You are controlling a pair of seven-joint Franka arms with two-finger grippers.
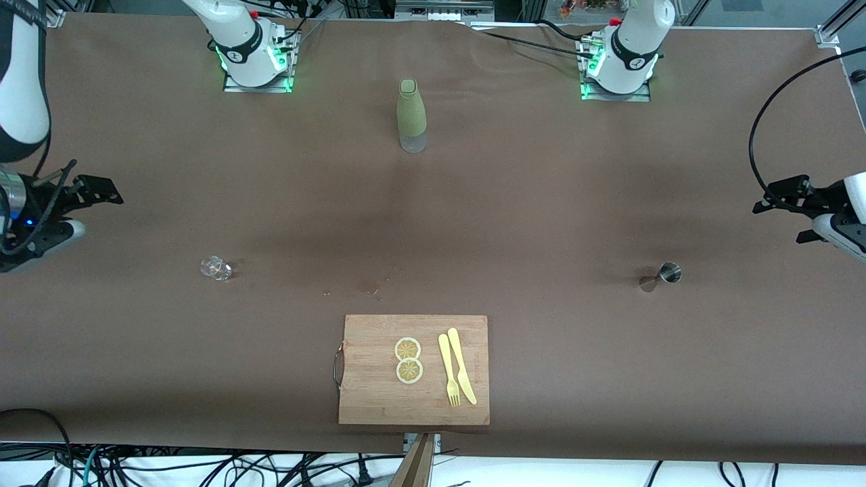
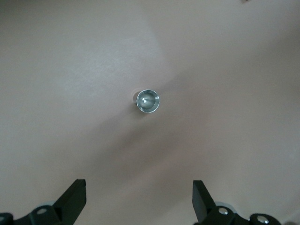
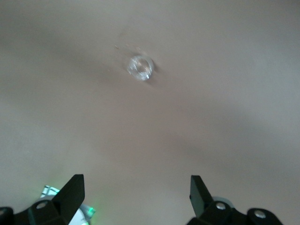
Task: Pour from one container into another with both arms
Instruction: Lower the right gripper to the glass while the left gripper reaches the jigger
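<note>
A: Two big white jointed arms frame our brown paper-covered table [image 1: 541,203], and neither holds anything.

B: We see the left gripper [image 2: 139,199] up over the table's left-arm end, black fingers [image 2: 74,197] spread wide, nothing between them. The right gripper [image 3: 137,197] is over the right-arm end, its fingers [image 3: 70,192] just as far apart.

A: Next in size, we've got the rectangular wooden cutting board [image 1: 379,399] with a metal handle, at the edge nearest the front camera. On it lie two lemon slices [image 1: 408,360] and a pale yellow plastic fork [image 1: 448,368] and knife [image 1: 461,365].

B: The tall olive-green bottle with clear base [image 1: 411,115] stands upright between the two arm bases.

A: Now the tiny shiny steel jigger [image 1: 670,272], upright toward the left arm's end.

B: And the tiny clear faceted glass cup [image 1: 215,268] toward the right arm's end, well apart from the jigger.
</note>
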